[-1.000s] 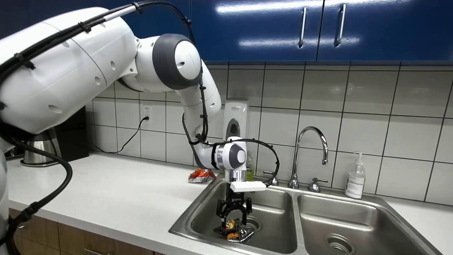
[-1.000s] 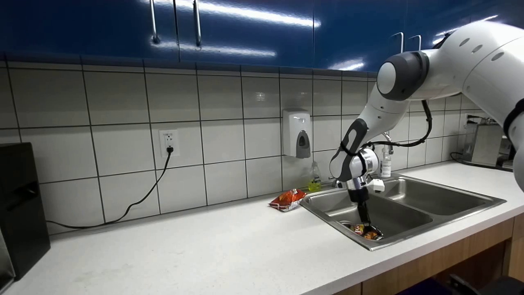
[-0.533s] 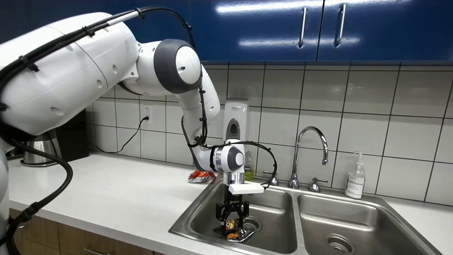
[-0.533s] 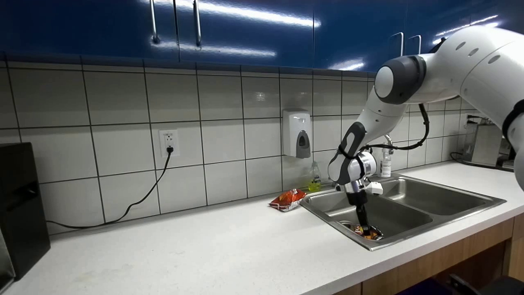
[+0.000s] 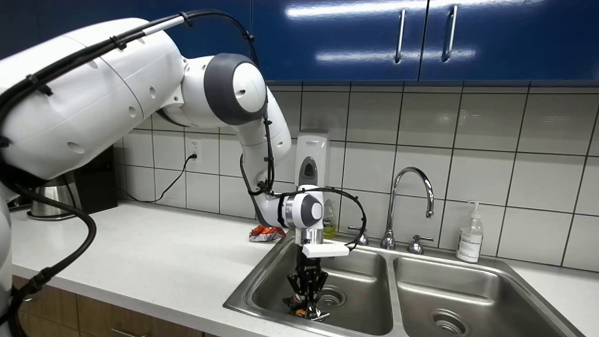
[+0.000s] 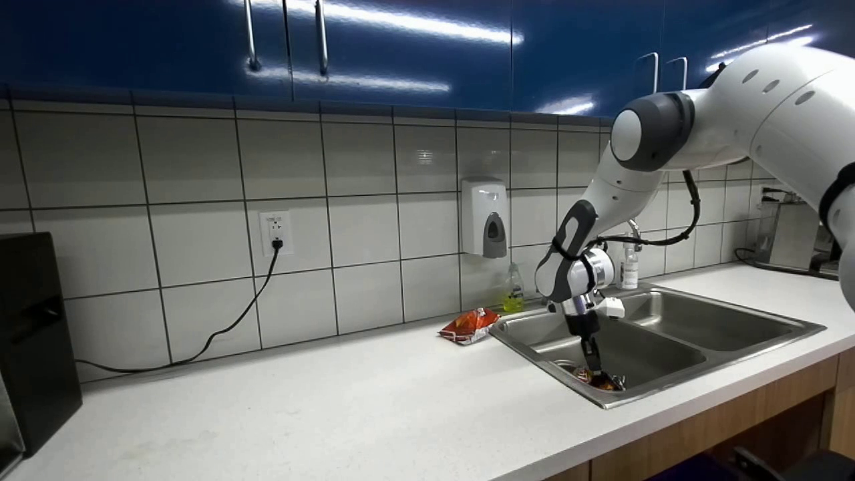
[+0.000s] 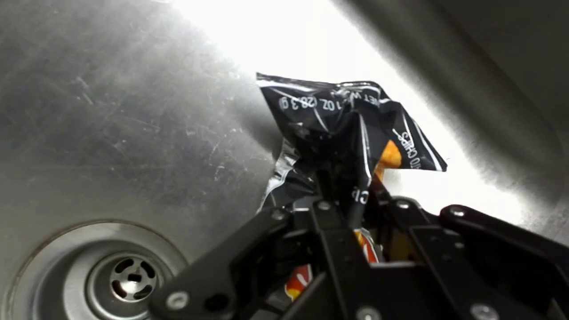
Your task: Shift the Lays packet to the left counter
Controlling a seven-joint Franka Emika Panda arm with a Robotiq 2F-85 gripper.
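The gripper [image 5: 309,311] is clenching the black chip packet [image 7: 311,113], its fingers [image 7: 340,246] pinching the film between them. The packet is lying low in the sink [image 5: 252,281], in the basin [image 5: 365,309] nearer the long left stretch of countertop [image 6: 334,394], close to the front edge. The sink's wall and rim are standing between packet and countertop.

A red packet [image 6: 469,326] is lying near the countertop's back edge, just beside the sink's back corner. Along that edge a bottle of yellow-green liquid [image 6: 513,290] is standing below the wall dispenser [image 6: 484,217], the faucet [image 5: 391,210] is rising behind the sink, and a pump bottle [image 5: 470,236] is standing further right. A black appliance [image 6: 37,347] is occupying the countertop's left end, a cord [image 6: 232,327] running from behind it to the outlet [image 6: 276,230].

The wrist view is showing what both exterior views are leaving too small to read: white lettering, "28.3 g" and "CHIPS" among it. In an exterior view the arm [image 6: 621,187] is covering much of the faucet.
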